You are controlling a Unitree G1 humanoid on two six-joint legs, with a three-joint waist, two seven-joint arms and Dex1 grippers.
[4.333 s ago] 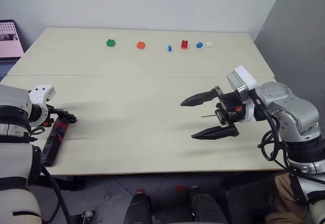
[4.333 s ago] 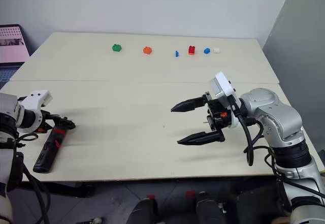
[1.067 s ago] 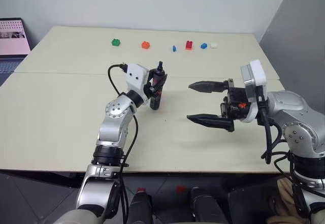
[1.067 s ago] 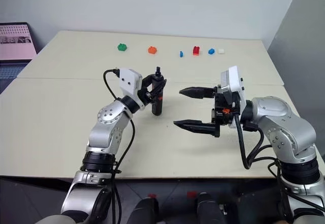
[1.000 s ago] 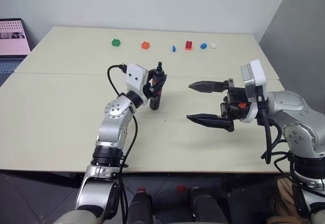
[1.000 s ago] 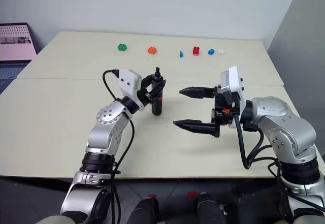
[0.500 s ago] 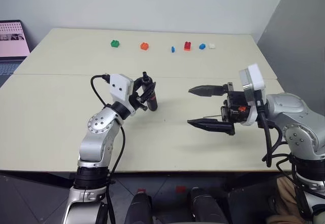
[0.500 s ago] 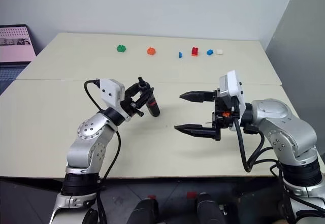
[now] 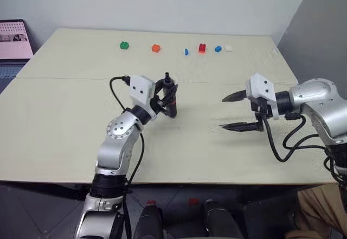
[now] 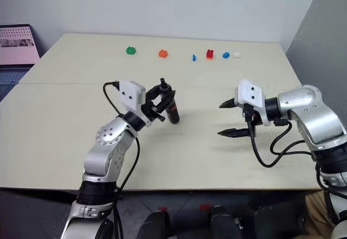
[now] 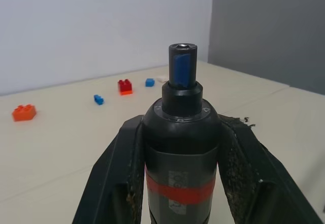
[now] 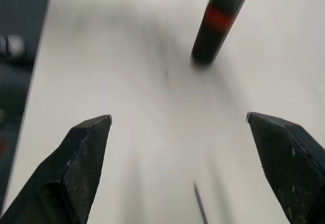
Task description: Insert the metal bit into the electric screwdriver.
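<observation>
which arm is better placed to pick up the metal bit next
The right. Its right gripper is open, and the metal bit lies on the table between its fingers in the right wrist view. The left gripper is shut on the electric screwdriver.

Table (image 9: pixel 65 136): electric screwdriver (image 9: pixel 172 101) stands near the middle, held in the left gripper (image 9: pixel 162 95), tip end up. Right gripper (image 9: pixel 232 111) sits to its right, well apart. Metal bit (image 12: pixel 199 208) lies between the right gripper's fingers. Toy bricks (image 9: pixel 201 47) line the far edge. Laptop (image 9: pixel 13 36) at far left.
</observation>
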